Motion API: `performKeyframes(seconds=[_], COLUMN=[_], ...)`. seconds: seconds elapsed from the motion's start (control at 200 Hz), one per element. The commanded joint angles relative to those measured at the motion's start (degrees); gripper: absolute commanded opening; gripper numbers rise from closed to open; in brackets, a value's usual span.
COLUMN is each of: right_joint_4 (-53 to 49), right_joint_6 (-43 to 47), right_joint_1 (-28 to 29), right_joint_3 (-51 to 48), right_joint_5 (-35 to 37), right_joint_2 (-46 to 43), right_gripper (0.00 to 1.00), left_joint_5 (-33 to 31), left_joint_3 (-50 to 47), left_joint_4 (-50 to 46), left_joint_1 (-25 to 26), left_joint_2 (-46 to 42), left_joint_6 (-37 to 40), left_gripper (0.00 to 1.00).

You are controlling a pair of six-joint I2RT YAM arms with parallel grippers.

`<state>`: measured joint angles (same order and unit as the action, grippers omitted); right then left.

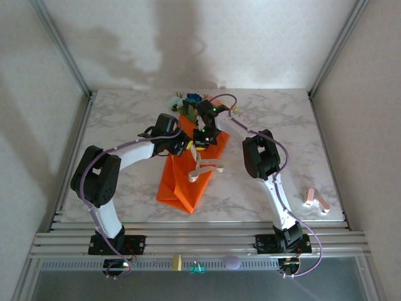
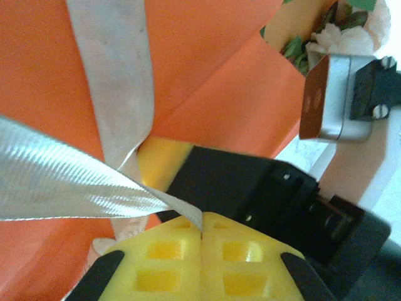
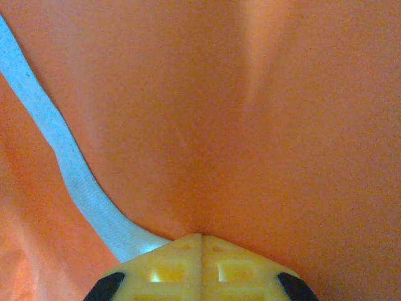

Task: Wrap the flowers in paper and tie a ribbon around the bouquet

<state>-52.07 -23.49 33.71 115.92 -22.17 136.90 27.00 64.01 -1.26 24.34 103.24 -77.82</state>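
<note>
Ribbon (image 2: 62, 182) clamped in left gripper (image 2: 202, 233) fingertips, paper (image 2: 238, 106) just beyond. Closed too: right gripper (image 3: 200, 238), paper just ahead, ribbon running under one finger; pinched or not, can't tell.

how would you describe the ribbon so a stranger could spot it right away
On the marble table, find the bright orange paper folded at the centre. The ribbon crosses its middle, loose ends curling over it. It is the flat, cream-white, floppy strip, unlike the round purple cables on the arms.
</note>
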Motion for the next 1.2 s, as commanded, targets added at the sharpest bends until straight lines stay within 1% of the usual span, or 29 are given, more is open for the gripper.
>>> performKeyframes(seconds=[0.0,0.145,0.23,0.295,0.38,0.445,0.531,0.586,0.641,0.696,0.816,0.956,1.006,1.106,1.141,1.196], right_joint_4=[4.5,4.9,4.7,3.8,4.3,7.5,14.0,17.6,19.3,20.7,24.1,25.5,26.5,26.0,26.5,26.7], right_joint_6=[-1.1,-1.5,-1.7,-2.0,-2.3,-3.1,-3.5,-2.0,0.5,3.2,7.9,10.7,11.2,11.6,11.7,11.8], right_joint_1=[1.4,1.3,1.2,1.1,1.0,0.7,0.6,1.5,3.0,4.3,6.8,8.3,8.8,8.8,10.1,10.5], right_joint_3=[-5.7,-7.0,-6.0,-5.2,-7.2,-11.5,-17.8,-21.6,-24.4,-27.4,-33.0,-35.3,-36.4,-36.3,-36.3,-35.5], right_joint_5=[-2.2,0.7,0.2,-0.8,1.0,1.8,0.2,0.1,1.0,2.6,8.4,12.3,14.9,20.1,20.4,19.9], right_joint_2=[-6.3,-9.6,-10.1,-9.8,-11.3,-14.1,-18.7,-21.8,-24.0,-25.3,-26.7,-26.3,-27.0,-26.6,-26.3,-25.4], right_gripper=[0.05,0.14,0.18,0.19,0.23,0.30,0.40,0.48,0.52,0.54,0.60,0.62,0.64,0.65,0.65,0.65], left_joint_5=[-0.6,-1.7,-2.8,-3.6,-4.3,-4.1,-3.9,-3.9,-3.9,-3.7,-3.0,-1.2,-0.7,-0.3,-0.3,-0.1], left_joint_3=[1.6,1.6,1.3,1.1,0.6,0.1,-0.3,-0.2,-0.3,-0.2,-0.1,0.6,0.8,1.3,1.4,1.6], left_joint_4=[-0.9,-5.6,-8.9,-10.4,-10.6,-10.4,-10.2,-10.6,-10.6,-10.7,-10.5,-10.4,-10.3,-10.3,-10.2,-10.0], left_joint_1=[0.5,0.5,0.4,0.4,0.3,0.3,0.2,0.0,-0.4,-0.8,-1.5,-2.0,-2.2,-2.3,-2.3,-2.3], left_joint_2=[-0.3,-1.1,-1.8,-2.4,-3.3,-3.6,-4.0,-4.1,-4.3,-4.3,-4.1,-2.6,-2.1,-1.6,-1.5,-1.3], left_joint_6=[1.2,3.0,4.5,5.4,6.0,6.1,6.1,6.5,6.8,7.1,7.5,8.0,8.2,8.1,8.0,8.0], left_gripper=[0.00,0.00,0.00,0.00,0.00,0.00,0.00,0.00,0.00,0.00,0.00,0.00,0.00,0.00,0.00,0.00])
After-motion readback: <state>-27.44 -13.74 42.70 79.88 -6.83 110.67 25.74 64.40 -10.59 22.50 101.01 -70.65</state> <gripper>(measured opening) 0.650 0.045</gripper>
